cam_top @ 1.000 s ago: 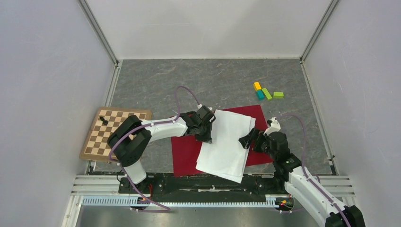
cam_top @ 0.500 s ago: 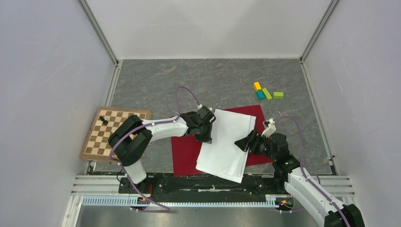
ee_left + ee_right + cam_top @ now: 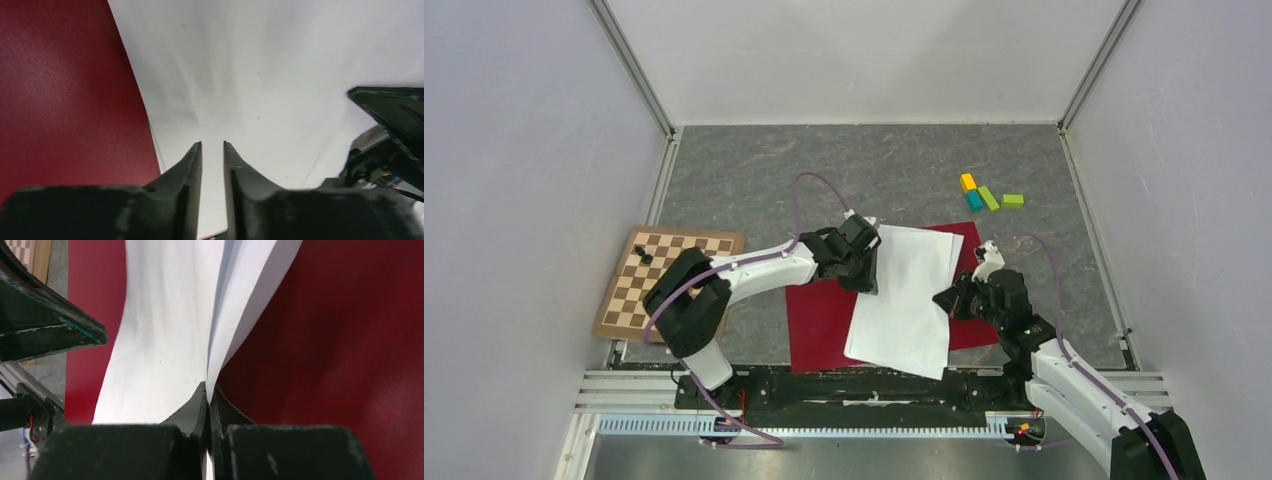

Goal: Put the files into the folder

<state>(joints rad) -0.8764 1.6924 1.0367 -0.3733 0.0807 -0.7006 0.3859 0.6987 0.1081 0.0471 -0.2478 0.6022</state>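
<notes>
Top view: files (image 3: pixel 904 300) lie slanted across the red folder (image 3: pixel 817 318), with one arm at each side.
At the files' right edge the right gripper (image 3: pixel 206 386) is pinched closed on the buckled sheets. At the left edge, the left gripper (image 3: pixel 212 145) has its jaws narrowly parted over the paper.
</notes>
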